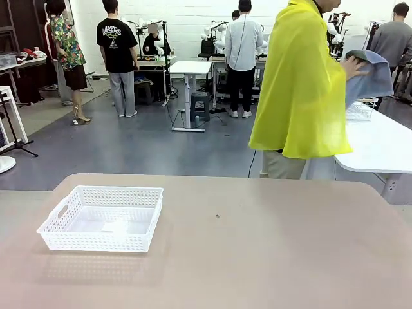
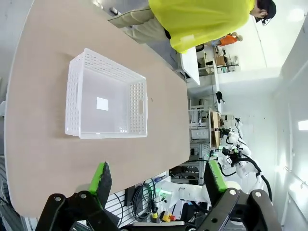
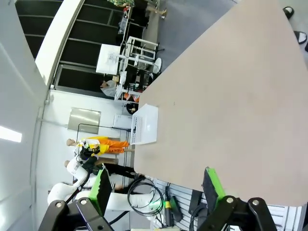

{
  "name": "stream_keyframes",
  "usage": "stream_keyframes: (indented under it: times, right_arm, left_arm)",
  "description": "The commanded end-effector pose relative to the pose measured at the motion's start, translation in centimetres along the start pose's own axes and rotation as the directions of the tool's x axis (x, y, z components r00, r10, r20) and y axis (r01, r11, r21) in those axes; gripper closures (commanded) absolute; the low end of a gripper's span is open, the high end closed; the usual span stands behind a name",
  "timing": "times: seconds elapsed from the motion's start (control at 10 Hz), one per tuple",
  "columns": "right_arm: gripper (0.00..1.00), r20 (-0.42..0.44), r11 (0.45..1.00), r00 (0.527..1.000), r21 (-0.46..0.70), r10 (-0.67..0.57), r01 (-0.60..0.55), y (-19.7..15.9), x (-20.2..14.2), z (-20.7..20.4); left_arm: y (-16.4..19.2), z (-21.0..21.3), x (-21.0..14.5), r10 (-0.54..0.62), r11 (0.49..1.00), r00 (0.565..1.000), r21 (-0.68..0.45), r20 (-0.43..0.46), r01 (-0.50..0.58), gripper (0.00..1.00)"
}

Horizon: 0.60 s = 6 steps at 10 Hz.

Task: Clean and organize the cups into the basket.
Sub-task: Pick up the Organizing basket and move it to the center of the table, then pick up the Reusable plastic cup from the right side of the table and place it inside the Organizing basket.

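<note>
We see the basket [image 1: 96, 241] sitting upright on the left part of the table [image 1: 270, 244]. The left gripper [image 2: 157, 173] hangs above and just to one side of it, fingers spread wide and holding nothing. The right gripper [image 3: 155, 179], likewise spread and bare, is well apart from the basket, probably the small white shape near the table's far edge.
</note>
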State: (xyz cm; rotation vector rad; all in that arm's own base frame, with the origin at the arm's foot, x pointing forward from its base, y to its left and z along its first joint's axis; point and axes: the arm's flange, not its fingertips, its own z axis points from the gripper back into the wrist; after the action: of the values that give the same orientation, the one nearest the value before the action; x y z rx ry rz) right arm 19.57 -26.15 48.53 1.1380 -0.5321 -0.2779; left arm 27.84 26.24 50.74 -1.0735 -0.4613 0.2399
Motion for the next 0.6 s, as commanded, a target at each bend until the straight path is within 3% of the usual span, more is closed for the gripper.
stream_keyframes:
  times: [0.0,0.5]
  right_arm:
    - [0.0,-0.02,1.0,1.0,0.007,-0.004,0.004,-0.22,0.08,-0.92]
    - [0.0,-0.02,1.0,1.0,0.007,-0.004,0.004,-0.22,0.08,-0.92]
  left_arm:
    - [-0.13,-0.89,0.26,0.003,1.0,1.0,0.008,-0.002,-0.003,0.0]
    - [-0.13,-0.89,0.26,0.003,1.0,1.0,0.008,-0.002,-0.003,0.0]
